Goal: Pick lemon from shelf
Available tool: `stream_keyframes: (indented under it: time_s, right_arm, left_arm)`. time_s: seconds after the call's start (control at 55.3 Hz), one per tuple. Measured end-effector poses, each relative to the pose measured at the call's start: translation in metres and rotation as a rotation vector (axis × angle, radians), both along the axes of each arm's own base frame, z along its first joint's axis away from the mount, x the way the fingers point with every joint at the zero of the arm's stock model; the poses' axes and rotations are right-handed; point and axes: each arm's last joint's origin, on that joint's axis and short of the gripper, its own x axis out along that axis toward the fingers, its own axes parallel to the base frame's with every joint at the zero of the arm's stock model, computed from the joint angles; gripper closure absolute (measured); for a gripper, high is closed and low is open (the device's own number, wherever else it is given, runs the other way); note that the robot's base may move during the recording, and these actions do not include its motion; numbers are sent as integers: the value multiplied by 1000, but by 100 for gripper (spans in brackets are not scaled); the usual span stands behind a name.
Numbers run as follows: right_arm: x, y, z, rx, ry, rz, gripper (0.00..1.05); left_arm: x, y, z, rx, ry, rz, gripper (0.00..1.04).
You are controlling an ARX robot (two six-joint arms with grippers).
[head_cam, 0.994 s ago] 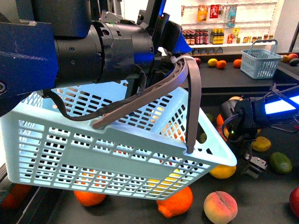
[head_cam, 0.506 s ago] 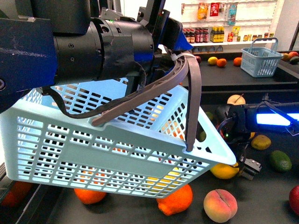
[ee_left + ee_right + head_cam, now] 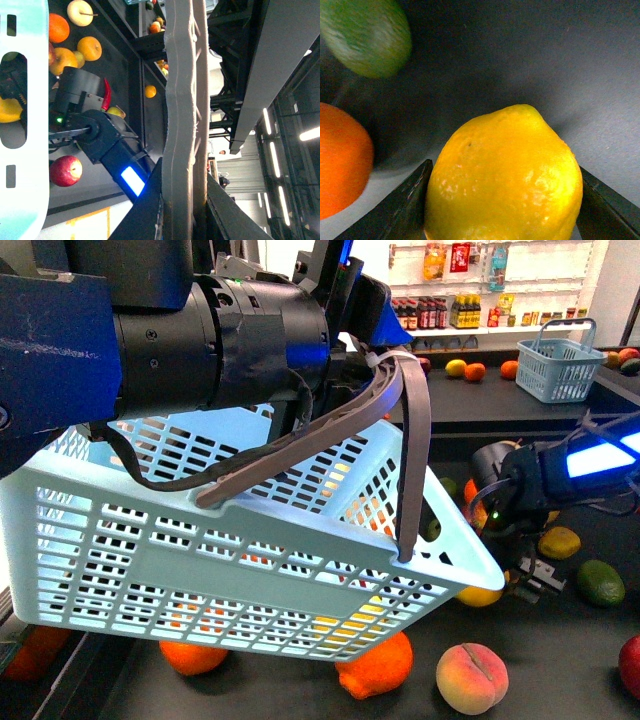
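Right tool (image 3: 530, 578) now snug around lemon (image 3: 502, 175)

left gripper (image 3: 380, 340): raised, jaws clamped on handle (image 3: 182, 125) | right gripper (image 3: 525, 582): low, jaws gripping lemon (image 3: 505, 175) sides

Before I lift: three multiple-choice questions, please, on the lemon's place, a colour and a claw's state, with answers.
1. Where is the lemon?
A. On the floor
B. Between the fingers of the right claw
C. On the bottle shelves

2. What colour is the basket hanging from the left claw?
A. Red
B. Black
C. Light blue

3. What state is the left claw in?
A. Shut on the basket handle
B. Open, empty
C. Out of view

Answers:
1 B: the right wrist view shows a finger against each flank.
2 C: its lattice walls are pale blue.
3 A: the left wrist view shows the grey handle between its fingers.
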Motion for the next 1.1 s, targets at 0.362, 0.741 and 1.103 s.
stream_keyframes:
  time_s: [0.362,0.741,1.103]
  right_arm:
    - [-60,-55,142,-19,-319,166,33]
    - [-129,23,228,186,-566,605,33]
    - [-149,64,198,225,-505,698,33]
  left_arm:
    - [0,0,0,0,0,0,93]
    - [0,0,0,0,0,0,93]
    - [0,0,0,0,0,0,93]
